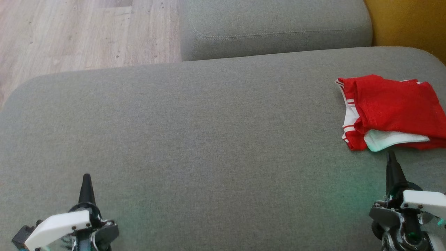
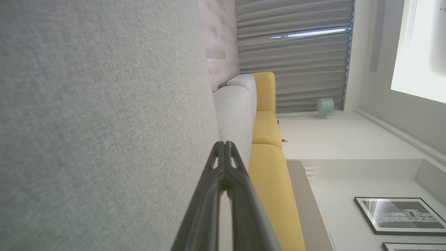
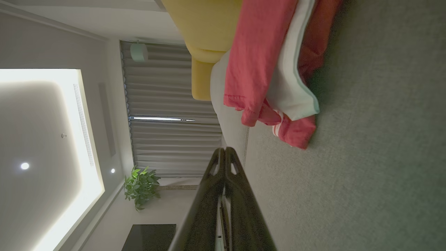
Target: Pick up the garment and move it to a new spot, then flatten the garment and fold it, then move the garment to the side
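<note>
Garment runs off the right edge in my head view, and the top edge clips it in the right wrist view. Folds hide its lower layers, so I can't tell its type. Bottom edge cuts the left gripper and right gripper bodies. Framed picture, lower right, is mostly cropped.

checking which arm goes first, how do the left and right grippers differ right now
The right gripper sits at the cushion's right, the left gripper at its left. The right gripper's tip is just short of the garment; the left gripper is far from it. Both are shut, holding nothing.
</note>
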`<state>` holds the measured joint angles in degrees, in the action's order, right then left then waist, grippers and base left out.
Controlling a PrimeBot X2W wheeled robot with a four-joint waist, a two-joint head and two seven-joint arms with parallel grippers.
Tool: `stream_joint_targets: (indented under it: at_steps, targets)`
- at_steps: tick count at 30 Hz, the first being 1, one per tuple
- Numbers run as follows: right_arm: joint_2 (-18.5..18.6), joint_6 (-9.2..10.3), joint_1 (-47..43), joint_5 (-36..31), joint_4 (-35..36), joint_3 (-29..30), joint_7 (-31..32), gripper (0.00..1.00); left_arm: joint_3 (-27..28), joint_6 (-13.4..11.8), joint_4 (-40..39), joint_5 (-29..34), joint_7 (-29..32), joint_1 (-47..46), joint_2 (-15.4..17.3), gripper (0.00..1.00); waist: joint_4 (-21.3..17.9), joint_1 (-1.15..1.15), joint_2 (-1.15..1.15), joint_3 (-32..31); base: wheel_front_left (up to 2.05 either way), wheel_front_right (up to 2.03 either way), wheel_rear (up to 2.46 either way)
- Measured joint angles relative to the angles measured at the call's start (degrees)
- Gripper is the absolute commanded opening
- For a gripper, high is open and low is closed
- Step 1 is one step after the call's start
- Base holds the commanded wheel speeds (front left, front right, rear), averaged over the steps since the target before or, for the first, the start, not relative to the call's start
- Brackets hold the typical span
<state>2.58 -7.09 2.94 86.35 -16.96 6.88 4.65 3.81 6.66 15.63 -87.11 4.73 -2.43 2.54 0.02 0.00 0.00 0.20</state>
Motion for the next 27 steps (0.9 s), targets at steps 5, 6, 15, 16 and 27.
stream_joint_targets:
  at_steps: [5,6,15,16,27]
  targets:
    - [0.00,0.00,0.04,3.07,0.27,0.53,0.87,0.00,0.18,0.42,0.03,-2.76,0.83,-0.78,0.00,0.00,-0.01,0.00,0.00,-0.01,0.00,0.00,0.00]
    - [0.00,0.00,0.04,3.74,0.35,0.60,1.19,0.00,0.22,0.42,0.03,-3.34,1.07,-0.91,0.00,0.00,-0.02,0.00,0.00,-0.02,0.00,0.00,0.00]
    - [0.00,0.00,0.05,5.42,0.56,0.80,1.49,0.00,0.37,0.42,0.03,-4.76,1.34,-0.93,0.00,0.00,-0.02,0.00,0.00,-0.02,0.00,0.00,0.00]
    - [0.00,0.00,0.05,5.42,0.56,0.80,1.49,0.00,0.37,0.42,0.03,-4.76,1.34,-0.93,0.00,0.00,-0.02,0.00,0.00,-0.02,0.00,0.00,0.00]
    - [0.00,0.00,0.05,5.42,0.56,0.81,1.49,0.00,0.38,0.43,0.03,-4.76,1.34,-0.93,0.00,0.00,-0.02,0.00,0.00,-0.02,0.00,0.00,0.00]
